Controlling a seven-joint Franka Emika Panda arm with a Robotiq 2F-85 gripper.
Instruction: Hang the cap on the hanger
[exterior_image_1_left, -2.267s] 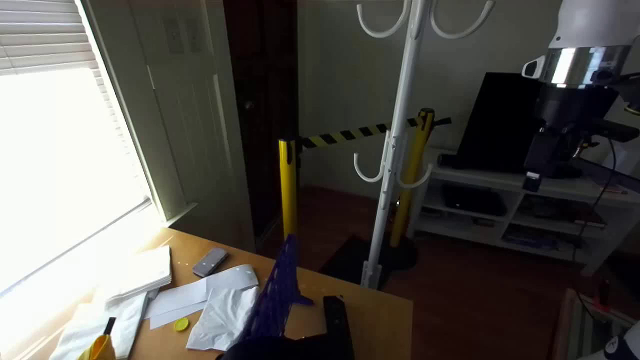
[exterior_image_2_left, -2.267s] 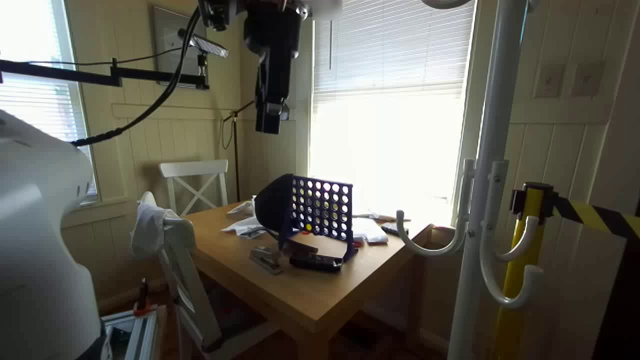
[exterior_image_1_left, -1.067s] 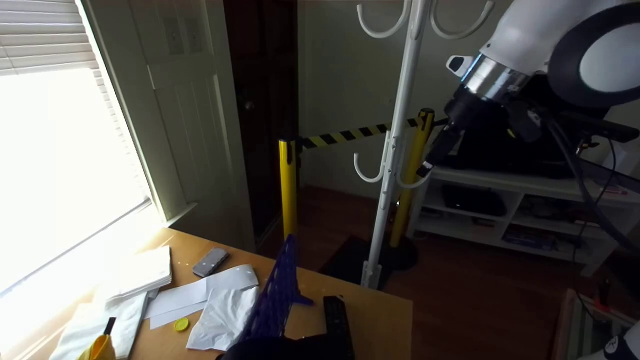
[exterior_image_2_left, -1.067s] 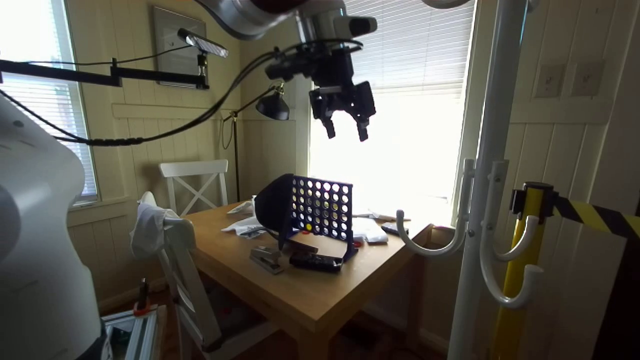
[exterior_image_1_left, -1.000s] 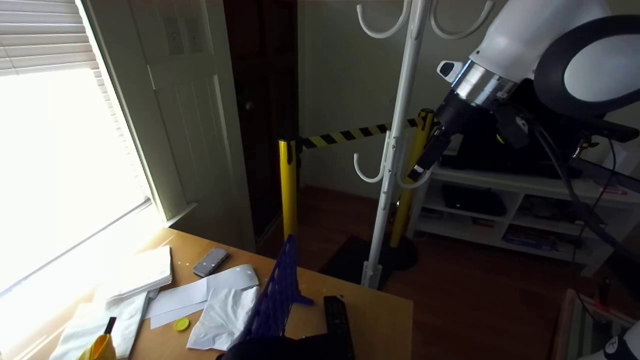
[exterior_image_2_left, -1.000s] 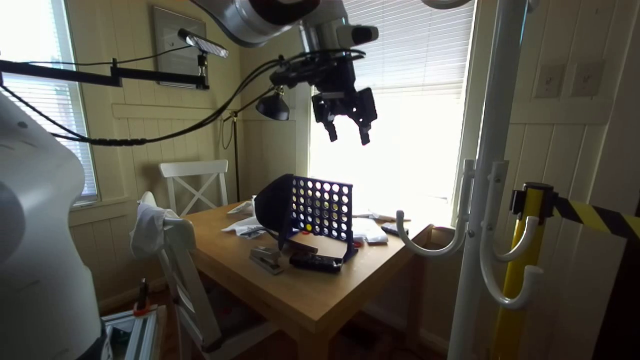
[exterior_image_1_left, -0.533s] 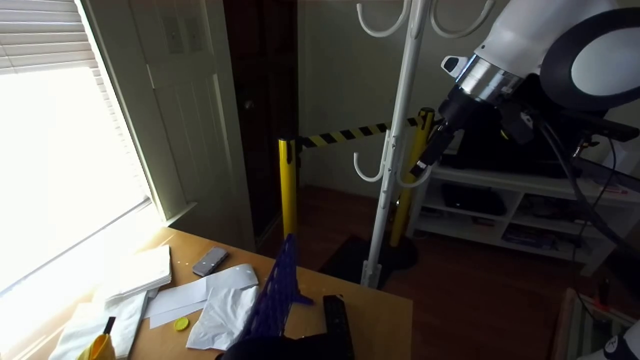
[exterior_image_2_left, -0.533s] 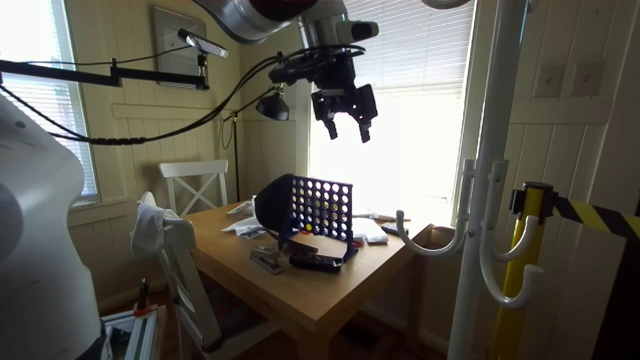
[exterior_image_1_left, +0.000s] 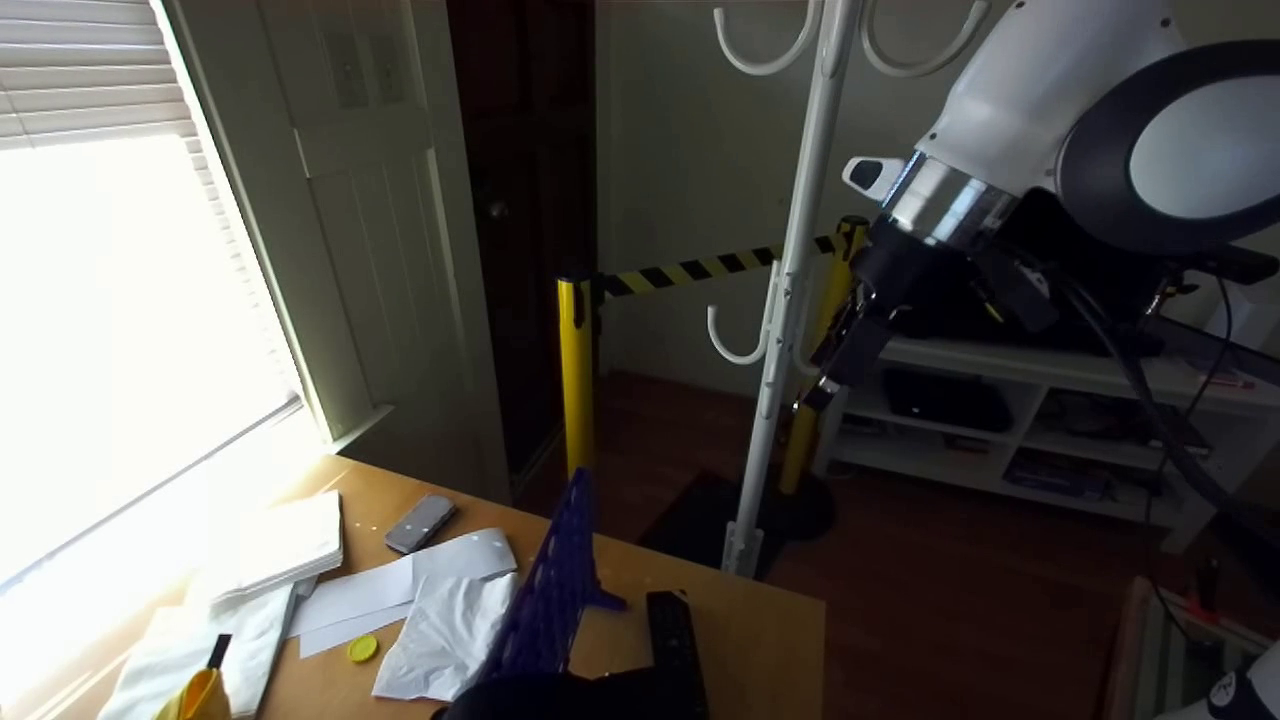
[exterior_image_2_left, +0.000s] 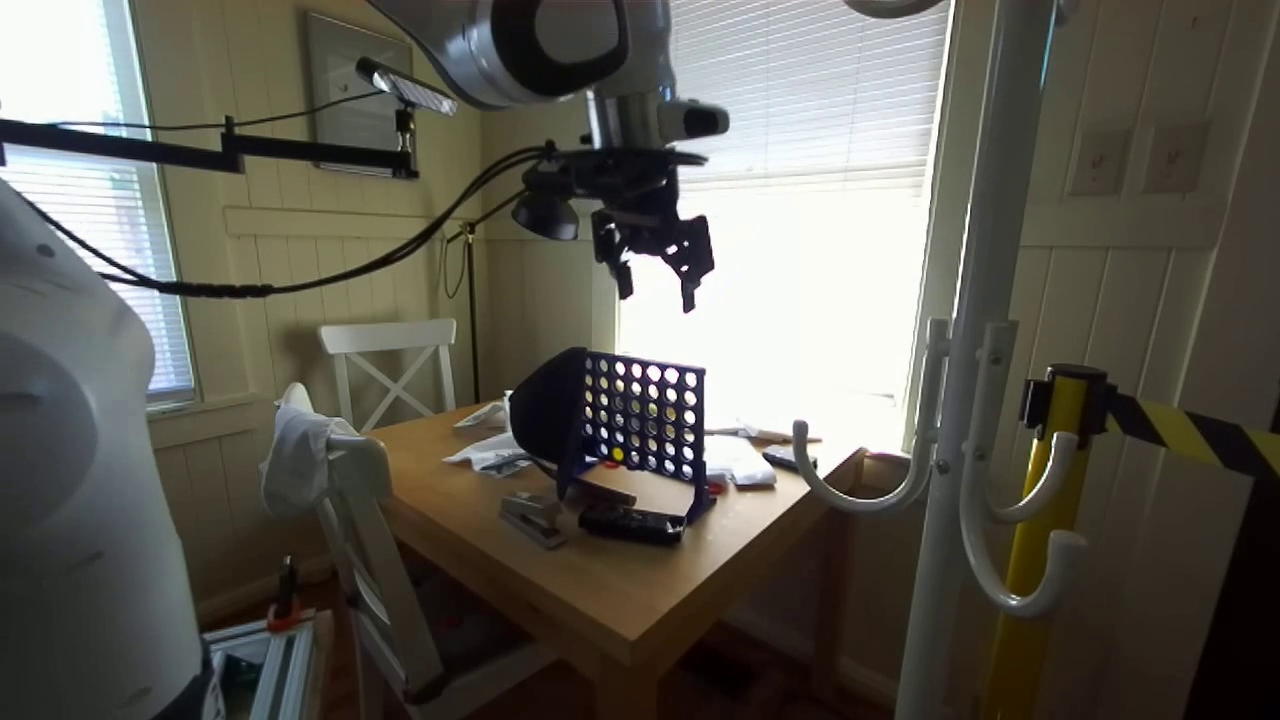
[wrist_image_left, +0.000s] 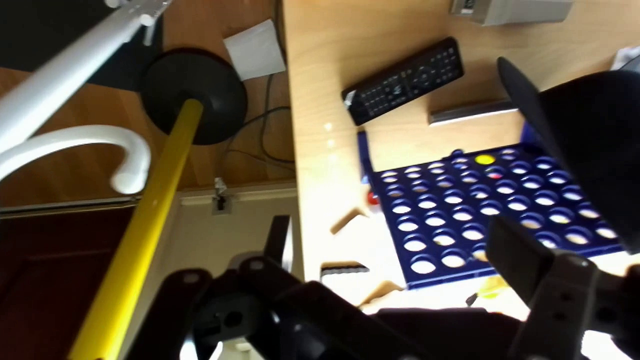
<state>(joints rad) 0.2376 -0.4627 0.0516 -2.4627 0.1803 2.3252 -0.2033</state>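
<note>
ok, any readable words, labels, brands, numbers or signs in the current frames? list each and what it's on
No text is legible.
Black remote: pale button markings in the wrist view, too small and blurred to read.
Grey stapler: a small mark at the wrist view's top edge, too blurred to read.
Striped tape: black and yellow stripes, no lettering visible.
Cap and hanger: no lettering visible.

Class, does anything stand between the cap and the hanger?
Yes: the blue game grid stands close beside the cap, on its side towards the hanger. A high lift would probably clear it.
</note>
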